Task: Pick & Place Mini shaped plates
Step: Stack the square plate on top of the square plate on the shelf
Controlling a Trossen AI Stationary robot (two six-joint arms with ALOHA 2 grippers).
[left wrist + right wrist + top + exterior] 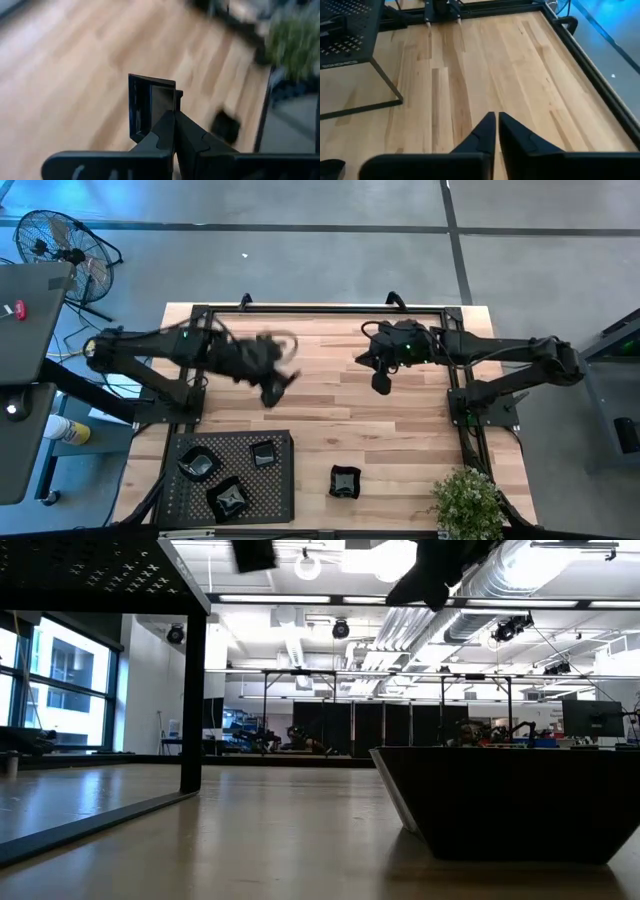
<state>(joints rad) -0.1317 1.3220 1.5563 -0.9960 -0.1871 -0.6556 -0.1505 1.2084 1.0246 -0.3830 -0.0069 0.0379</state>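
Observation:
My left gripper (pixel 272 388) hangs over the middle of the table, shut on a small square black plate (pixel 150 105). My right gripper (pixel 380 383) is shut and holds nothing, well above the bare wood at the far right; its fingertips (pixel 496 120) meet. Three mini plates (pixel 198 465) (pixel 263 453) (pixel 228 498) rest on the black perforated tray (pixel 280 500) at the near left. One more plate (pixel 345 481) sits on its base on the table near the front edge, and looms large in the low view (pixel 510 800). My left gripper pinches one side wall of the square plate (pixel 169 102) between its two fingers. The fingers slant downward and hold only that rim; the rest of the plate sticks out beyond the fingertips. The plate stands on edge in the hold, lifted clear of the table.
The tray stands on thin black legs (pixel 192 710) at the near left. A potted plant (pixel 468 502) stands at the near right corner. A black frame (pixel 320 308) runs along the table's far and side edges. Bare wood lies between the arms.

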